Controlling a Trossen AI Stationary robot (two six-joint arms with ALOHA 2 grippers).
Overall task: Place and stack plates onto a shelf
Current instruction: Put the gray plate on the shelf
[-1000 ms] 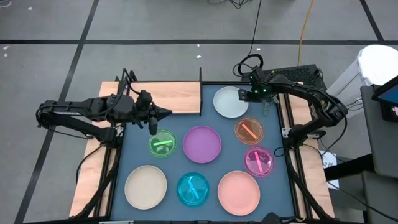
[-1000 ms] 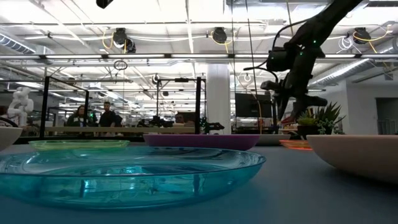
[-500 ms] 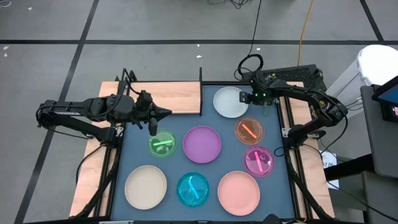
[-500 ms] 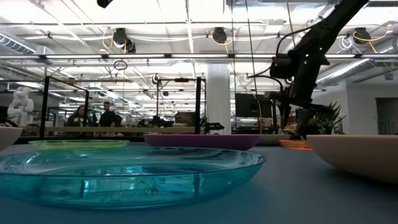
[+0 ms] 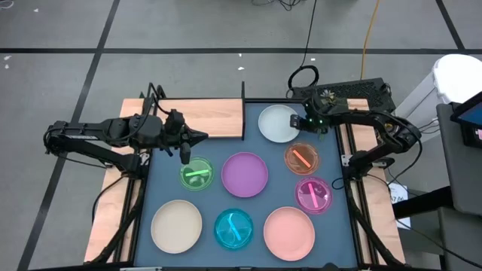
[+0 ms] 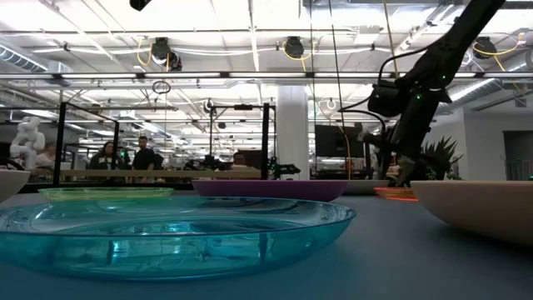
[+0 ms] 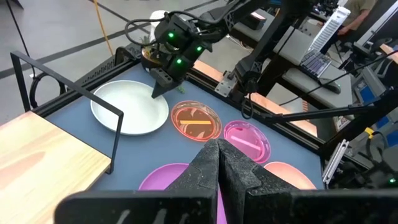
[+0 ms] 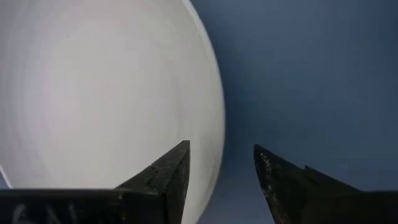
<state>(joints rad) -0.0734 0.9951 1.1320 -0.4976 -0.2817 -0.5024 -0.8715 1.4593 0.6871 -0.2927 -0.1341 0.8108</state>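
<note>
Eight round plastic plates lie on the dark blue bench (image 5: 256, 150) — cream (image 5: 176, 226), teal (image 5: 233, 229) and salmon pink (image 5: 289, 232) nearest, then green (image 5: 196, 174), purple (image 5: 245, 174), magenta (image 5: 313, 195) and orange (image 5: 301, 157), with the pale blue-white plate (image 5: 277, 123) at the far edge. Beside that last one stands the light wooden shelf (image 5: 203, 118), bare. The right gripper (image 8: 221, 168) hovers over the white plate's rim, fingers apart, while the left gripper (image 5: 202, 136) waits by the shelf, fingers together.

Overhead looks straight down, low sits at tabletop level; both wrist views share the white plate (image 7: 130, 111)
</note>
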